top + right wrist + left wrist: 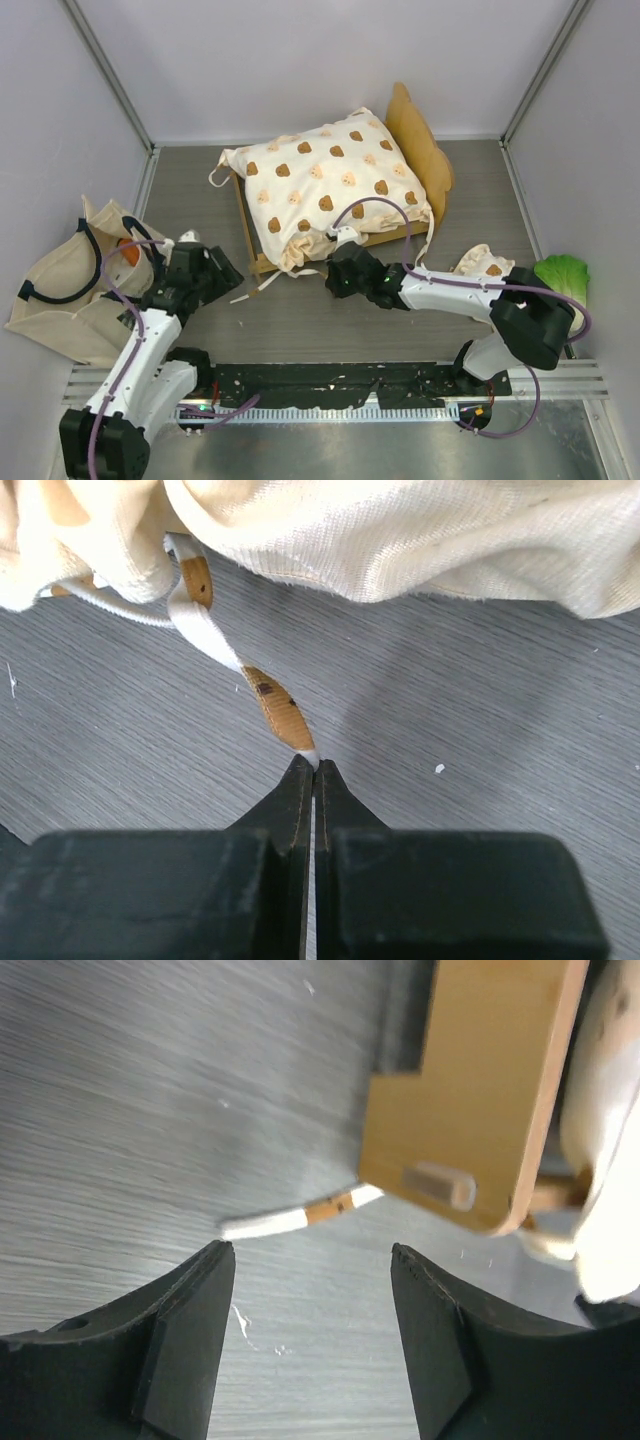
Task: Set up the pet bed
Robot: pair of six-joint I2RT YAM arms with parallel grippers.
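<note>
Grey tabletop (300,320); pet bed (330,180) just beyond right fingers (290,810), tie (270,705) touching.

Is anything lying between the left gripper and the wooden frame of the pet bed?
Only a loose fabric tie lies flat on the table between the open left gripper and the corner of the pet bed; nothing else blocks it.

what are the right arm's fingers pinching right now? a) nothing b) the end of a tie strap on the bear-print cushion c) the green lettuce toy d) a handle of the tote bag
b: in the right wrist view the right arm's fingers are closed on the tip of the tie strap that trails from the cushion.
</note>
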